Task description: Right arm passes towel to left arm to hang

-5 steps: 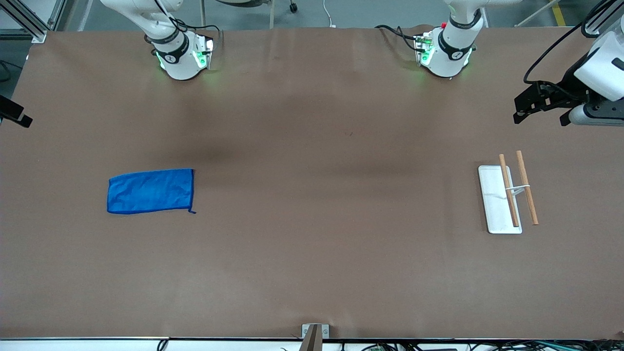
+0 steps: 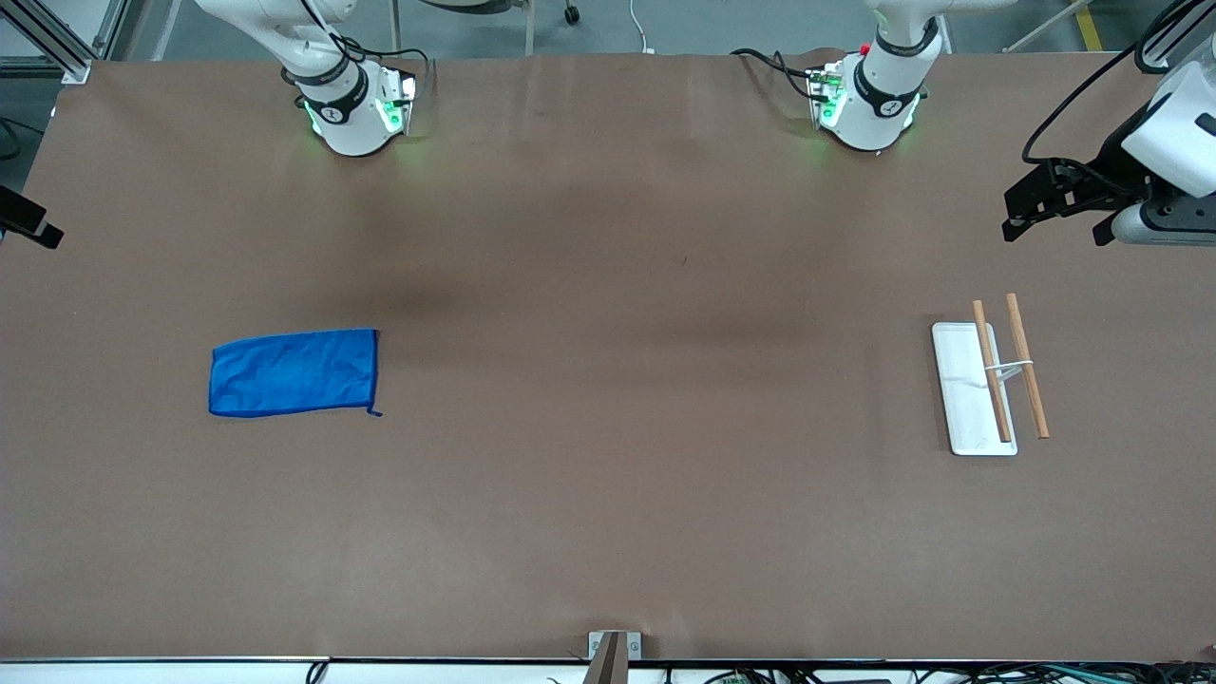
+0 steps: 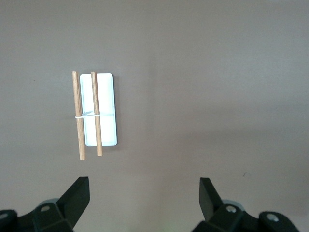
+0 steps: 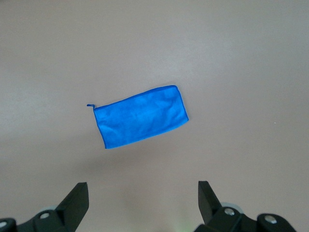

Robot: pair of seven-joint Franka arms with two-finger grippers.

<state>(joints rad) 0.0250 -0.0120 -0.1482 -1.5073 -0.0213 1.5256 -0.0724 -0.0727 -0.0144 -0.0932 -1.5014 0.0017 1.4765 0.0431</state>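
Observation:
The towel (image 2: pixel 294 371) is a bright blue rectangle lying flat on the brown table toward the right arm's end, with a short thread at one corner. It also shows in the right wrist view (image 4: pixel 140 116). My right gripper (image 4: pixel 142 193) is open and empty, high above the table beside the towel. My left gripper (image 2: pixel 1054 231) is open and empty, up in the air at the left arm's end of the table. In the left wrist view the left gripper (image 3: pixel 144 191) hangs over bare table near the rack.
A rack with a white base (image 2: pixel 961 389) and two wooden rods (image 2: pixel 1028 366) stands toward the left arm's end; it also shows in the left wrist view (image 3: pixel 107 113). A black part (image 2: pixel 28 223) juts in at the right arm's end.
The left arm's hand has not moved. The towel and the rack have not moved.

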